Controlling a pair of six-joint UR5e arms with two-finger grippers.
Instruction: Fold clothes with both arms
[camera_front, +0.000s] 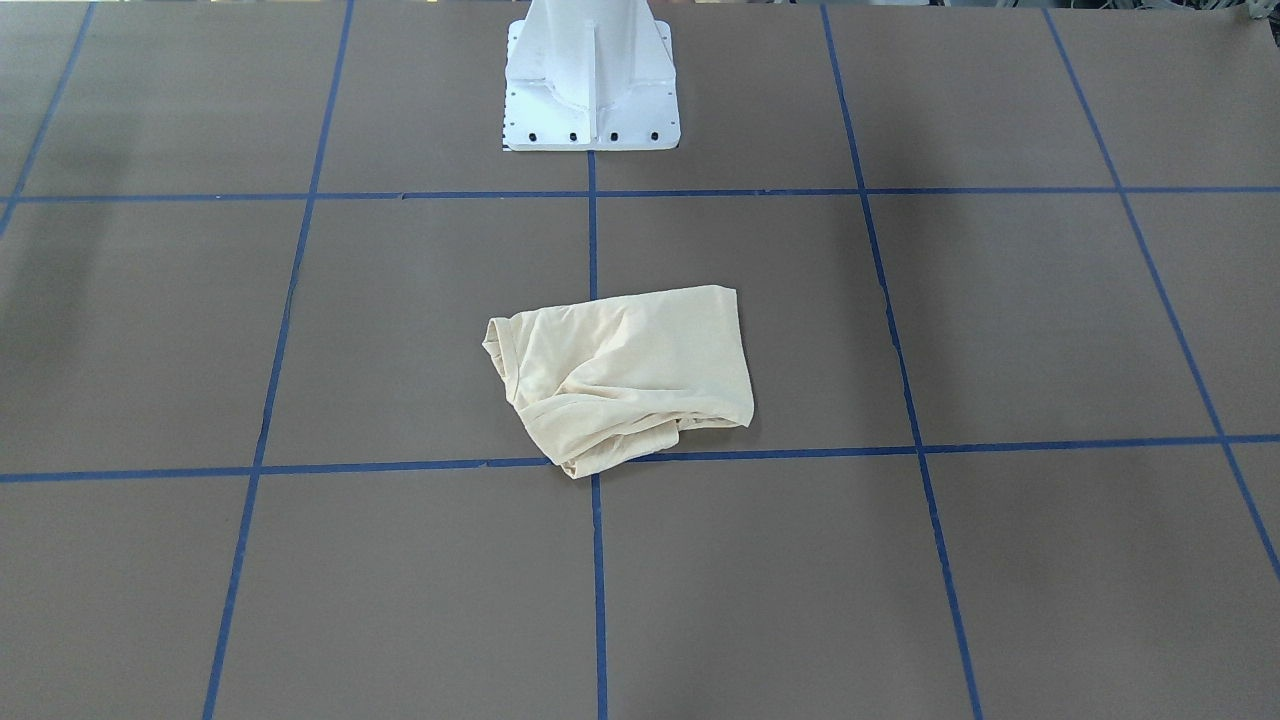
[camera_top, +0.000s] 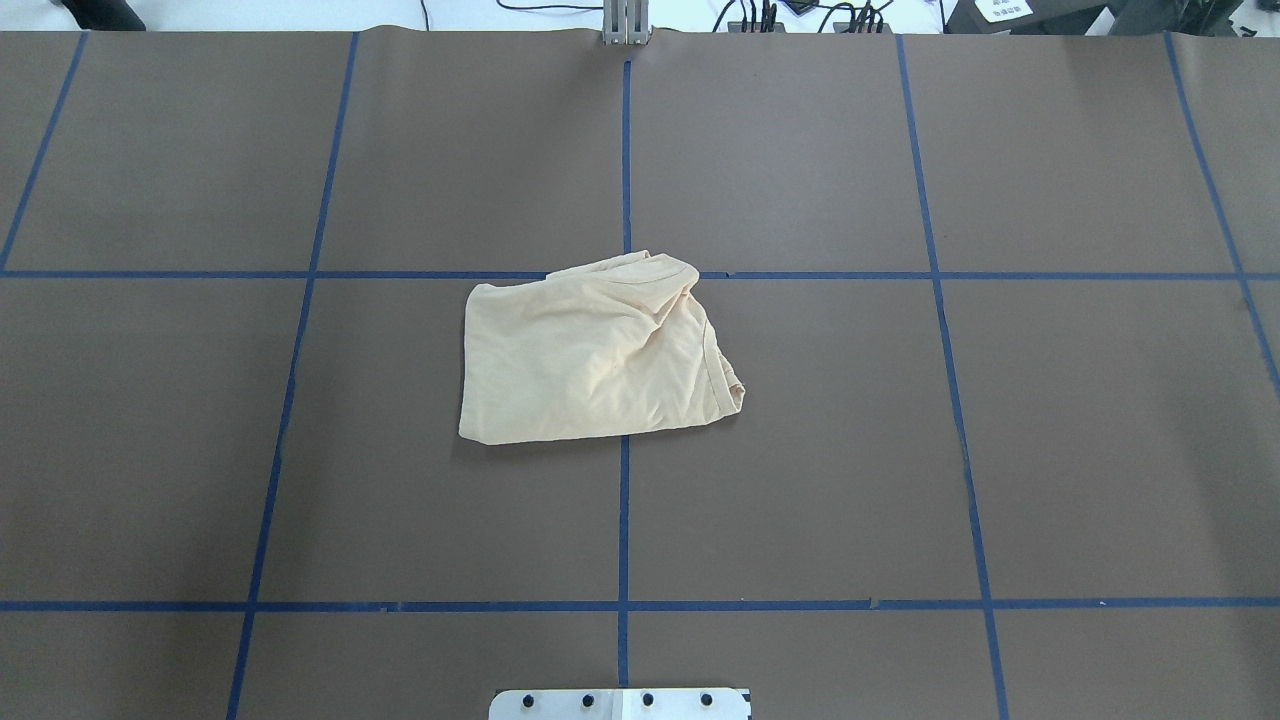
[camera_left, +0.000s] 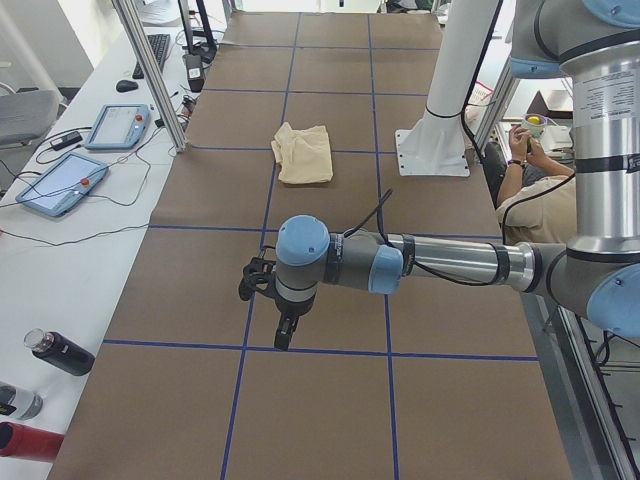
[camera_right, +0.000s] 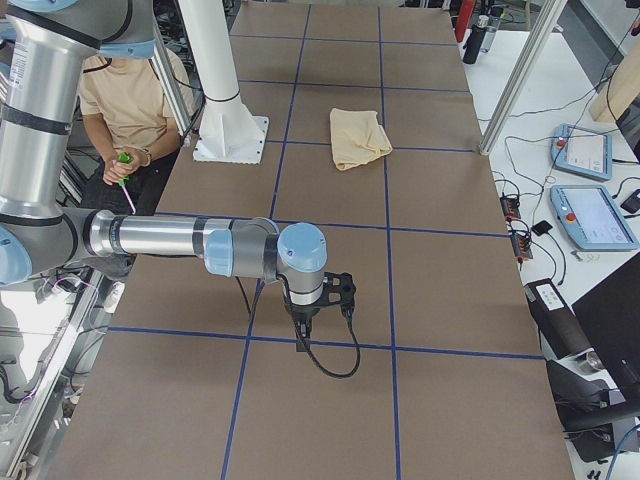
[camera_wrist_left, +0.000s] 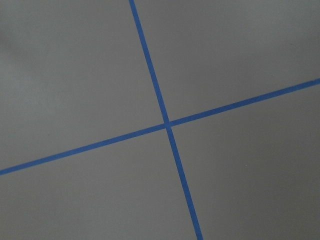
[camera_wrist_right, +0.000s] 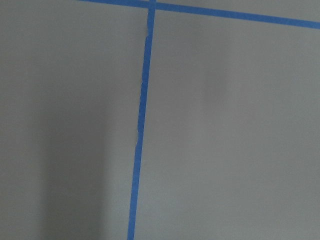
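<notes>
- The left arm (camera_left: 440, 262) is stretched out level, high over the tabletop (camera_top: 900, 450), with the left fingers (camera_left: 286, 330) pointed down at a blue tape line (camera_top: 624, 520).
- The right arm (camera_right: 160, 237) is held likewise, with the right fingers (camera_right: 303, 338) pointed down.
- Whether either pair is released or clenched cannot be told.
- The T-shirt (camera_top: 590, 350) is laid crumpled at the tabletop's middle, over a tape crossing, well apart from both arms.

Cream T-shirt (camera_top: 590, 350), rumpled, loosely folded, on table (camera_top: 900, 450)

Silver-grey arms (camera_left: 450, 262), light blue joint caps (camera_left: 300, 240), black cables (camera_right: 335, 368).
</notes>
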